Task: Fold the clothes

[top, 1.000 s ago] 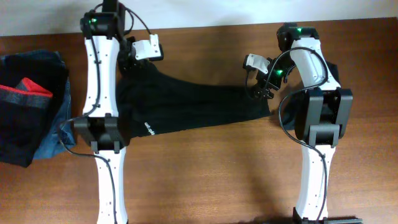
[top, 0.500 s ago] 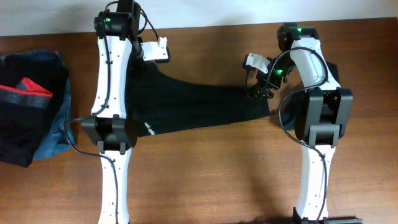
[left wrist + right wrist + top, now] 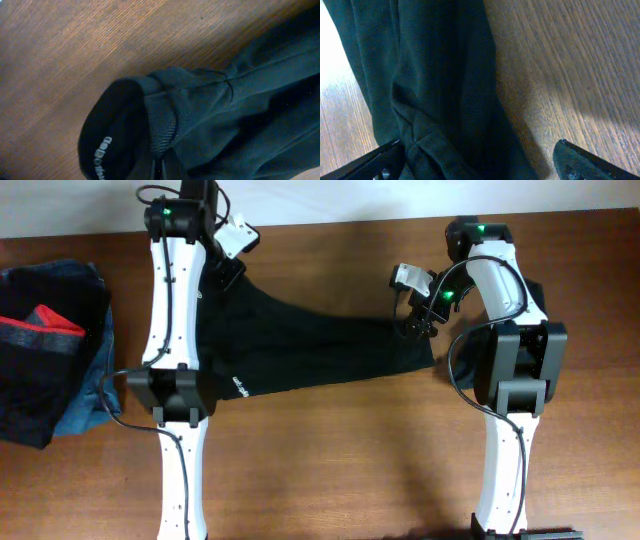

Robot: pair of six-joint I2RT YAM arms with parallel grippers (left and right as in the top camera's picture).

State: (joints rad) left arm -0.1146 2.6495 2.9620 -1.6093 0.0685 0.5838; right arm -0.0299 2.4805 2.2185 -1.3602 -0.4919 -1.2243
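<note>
The clothes show as one black garment (image 3: 310,345) spread across the middle of the table, with a small white logo mark (image 3: 238,387) near its front left edge. My left gripper (image 3: 222,277) is shut on the garment's far left corner. In the left wrist view the ribbed hem (image 3: 162,125) runs down into the closed jaws of the left gripper (image 3: 161,172), beside white lettering (image 3: 102,159). My right gripper (image 3: 418,328) stands open over the garment's right end. The right wrist view shows the right gripper (image 3: 480,165) with its fingers (image 3: 380,162) wide apart and the black fabric (image 3: 440,90) lying between them, not gripped.
At the table's left edge (image 3: 20,255) lies a pile: a blue denim garment (image 3: 88,385) under a black piece with red-and-grey stripes (image 3: 40,330). Bare wood (image 3: 340,460) stretches in front of the garment, between the two arm bases.
My left gripper has turned almost in place with the garment's corner in it. The right arm has not moved.
</note>
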